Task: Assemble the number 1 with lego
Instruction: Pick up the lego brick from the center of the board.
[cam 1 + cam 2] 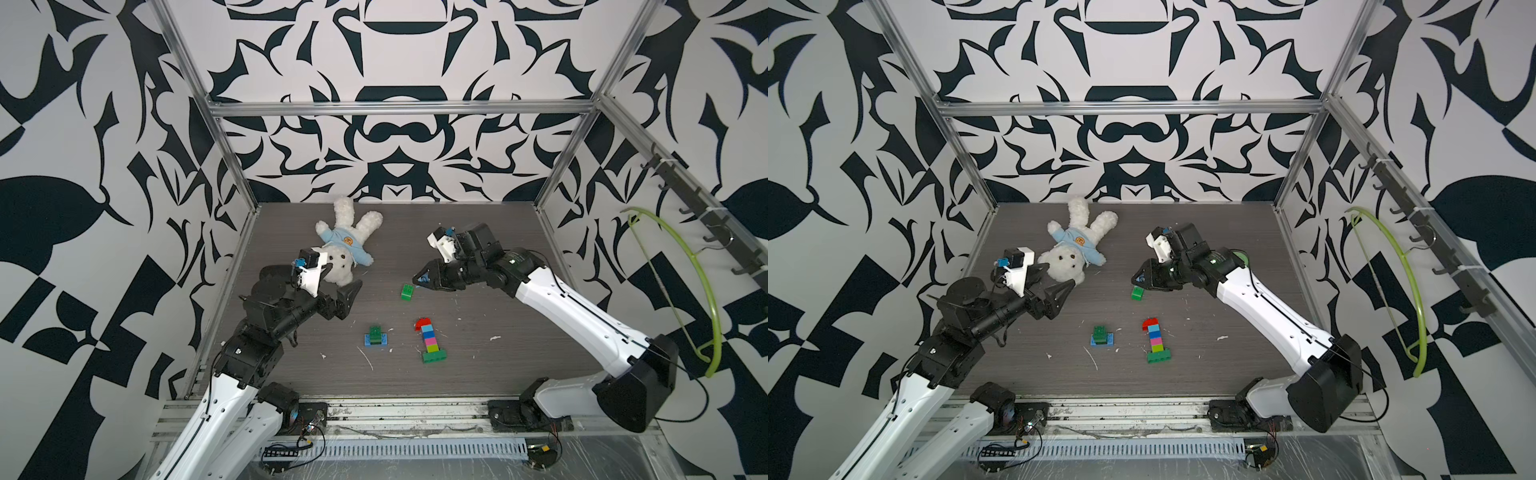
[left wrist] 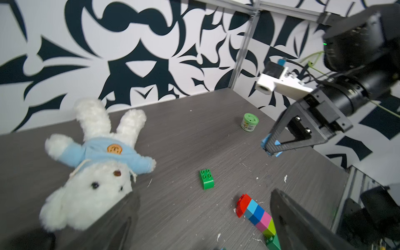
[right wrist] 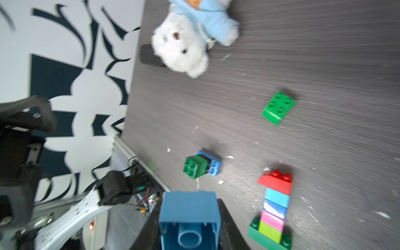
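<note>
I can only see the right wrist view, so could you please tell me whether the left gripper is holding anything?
Observer: No, the left gripper is open and empty, close beside the head of the teddy bear.
Operator: Thank you. Is anything else out of my frame?
Observer: Yes, a green-lidded jar stands upright behind the right arm, toward the far right corner of the table.

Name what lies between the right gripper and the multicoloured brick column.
A loose green brick lies between the right gripper and the column; both top views show it.
</note>
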`<action>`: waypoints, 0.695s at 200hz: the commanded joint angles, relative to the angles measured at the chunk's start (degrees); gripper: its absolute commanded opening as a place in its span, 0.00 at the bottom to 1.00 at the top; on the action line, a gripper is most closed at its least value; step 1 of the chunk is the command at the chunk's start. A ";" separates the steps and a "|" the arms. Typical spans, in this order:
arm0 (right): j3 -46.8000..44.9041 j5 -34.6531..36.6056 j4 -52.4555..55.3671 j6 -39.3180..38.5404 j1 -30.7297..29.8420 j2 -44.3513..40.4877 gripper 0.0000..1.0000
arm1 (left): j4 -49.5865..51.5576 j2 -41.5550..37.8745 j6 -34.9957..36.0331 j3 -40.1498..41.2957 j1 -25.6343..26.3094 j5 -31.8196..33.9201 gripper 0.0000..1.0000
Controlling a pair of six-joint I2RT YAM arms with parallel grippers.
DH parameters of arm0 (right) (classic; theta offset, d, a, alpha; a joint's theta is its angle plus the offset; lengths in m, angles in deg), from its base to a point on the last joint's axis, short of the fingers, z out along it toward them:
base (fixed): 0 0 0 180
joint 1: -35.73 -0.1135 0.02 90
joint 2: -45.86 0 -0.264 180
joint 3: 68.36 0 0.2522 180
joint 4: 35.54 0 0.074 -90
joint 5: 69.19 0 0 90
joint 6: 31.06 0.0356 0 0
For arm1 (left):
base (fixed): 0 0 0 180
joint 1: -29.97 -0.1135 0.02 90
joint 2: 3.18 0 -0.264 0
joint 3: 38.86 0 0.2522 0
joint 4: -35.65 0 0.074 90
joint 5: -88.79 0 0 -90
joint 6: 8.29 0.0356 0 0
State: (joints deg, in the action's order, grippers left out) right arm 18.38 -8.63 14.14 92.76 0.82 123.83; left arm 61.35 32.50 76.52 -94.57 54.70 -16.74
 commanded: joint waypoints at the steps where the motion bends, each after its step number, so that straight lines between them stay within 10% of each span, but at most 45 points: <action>1: 2.26 -9.83 -3.38 -1.32 -0.89 -1.51 0.00 | 0.54 0.18 13.20 -3.35 0.04 -8.66 1.00; 139: 7.50 -27.25 -17.23 7.62 -6.91 1.29 0.00 | -0.69 3.70 27.20 -9.34 2.52 -31.16 0.94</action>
State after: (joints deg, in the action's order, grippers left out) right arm 23.77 -33.11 4.85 96.48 -6.02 126.08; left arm 61.13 36.06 102.22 -102.40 56.08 -44.59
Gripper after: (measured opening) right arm 0.334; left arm 0.962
